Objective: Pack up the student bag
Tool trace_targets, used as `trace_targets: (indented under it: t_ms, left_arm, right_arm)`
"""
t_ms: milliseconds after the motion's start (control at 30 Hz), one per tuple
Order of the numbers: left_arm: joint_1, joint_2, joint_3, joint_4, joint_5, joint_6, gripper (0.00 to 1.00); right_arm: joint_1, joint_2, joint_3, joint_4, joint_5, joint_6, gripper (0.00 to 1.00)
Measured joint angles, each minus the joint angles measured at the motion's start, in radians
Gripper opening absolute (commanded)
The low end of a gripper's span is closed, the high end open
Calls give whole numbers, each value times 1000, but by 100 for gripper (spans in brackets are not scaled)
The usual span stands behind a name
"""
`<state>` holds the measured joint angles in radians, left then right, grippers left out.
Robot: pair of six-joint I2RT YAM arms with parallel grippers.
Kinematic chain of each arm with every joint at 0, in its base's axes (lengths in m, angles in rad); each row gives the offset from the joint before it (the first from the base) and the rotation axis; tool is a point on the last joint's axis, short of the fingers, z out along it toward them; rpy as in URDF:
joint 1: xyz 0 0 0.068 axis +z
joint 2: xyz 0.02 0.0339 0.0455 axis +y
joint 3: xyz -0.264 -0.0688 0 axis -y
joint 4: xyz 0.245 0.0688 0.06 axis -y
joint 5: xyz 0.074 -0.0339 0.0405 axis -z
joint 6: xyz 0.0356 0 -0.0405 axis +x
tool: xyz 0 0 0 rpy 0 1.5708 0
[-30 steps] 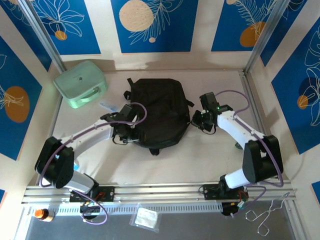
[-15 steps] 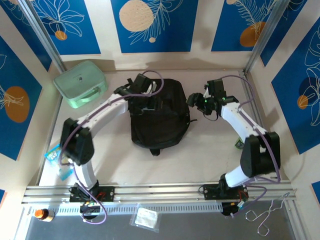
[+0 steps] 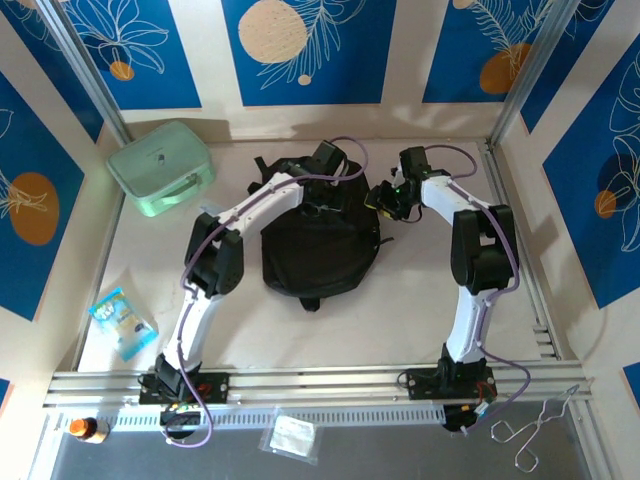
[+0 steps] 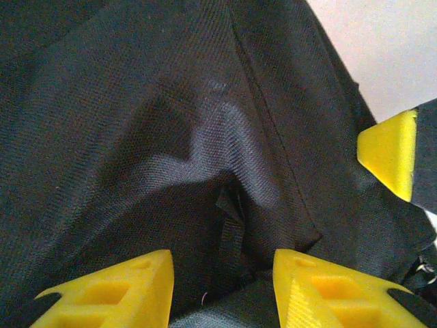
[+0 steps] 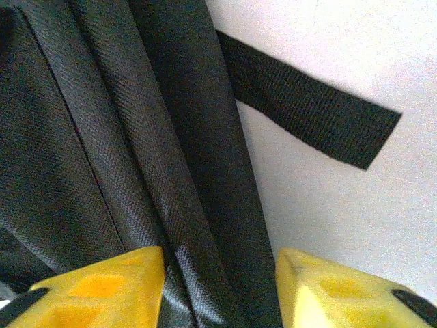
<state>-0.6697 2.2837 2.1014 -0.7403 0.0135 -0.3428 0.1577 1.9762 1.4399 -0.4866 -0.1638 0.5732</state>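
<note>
The student bag [image 3: 315, 240] is a large black fabric backpack lying flat at the middle of the table. My left gripper [image 3: 334, 193] hovers over its upper right part. In the left wrist view the left gripper [image 4: 222, 287] is open, its yellow fingertips [image 4: 130, 287] standing either side of a small black webbing tab [image 4: 231, 225] in a fabric hollow. My right gripper [image 3: 383, 200] is at the bag's upper right edge. Seen from the right wrist, the right gripper [image 5: 218, 287] is open astride folds of the bag's side [image 5: 171, 205], and a loose black strap [image 5: 307, 116] lies on the white table.
A mint-green hard case [image 3: 160, 167] stands at the back left. A blue packet [image 3: 122, 320] lies near the front left. Below the table edge are a clear plastic bag [image 3: 293, 436], a small orange bottle [image 3: 85, 428] and metal tongs [image 3: 535, 435].
The left arm has swung from the bag's left side across to its upper right part. The right gripper has moved back to the bag's upper right edge. The blue packet is now uncovered.
</note>
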Motion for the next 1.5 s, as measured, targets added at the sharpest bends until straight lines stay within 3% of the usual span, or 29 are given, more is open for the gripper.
trace_targets:
  t_ms: [467,733,1000,1500]
  left_arm:
    - [0,56,10,-1,11,13,41]
    - [0,91,63,-9,8,6,18]
    - [0,91,71,-10,-20,-35,1]
    - [0,-26,-26,-7,-55,-45,0]
  right_arm:
    - [15,-1,-18,1,-21,-1,38]
    - [20,-1,-33,10,-20,-1,33]
    - [20,-3,-44,23,-16,-2,30]
    - [20,-14,-69,31,16,-1,23]
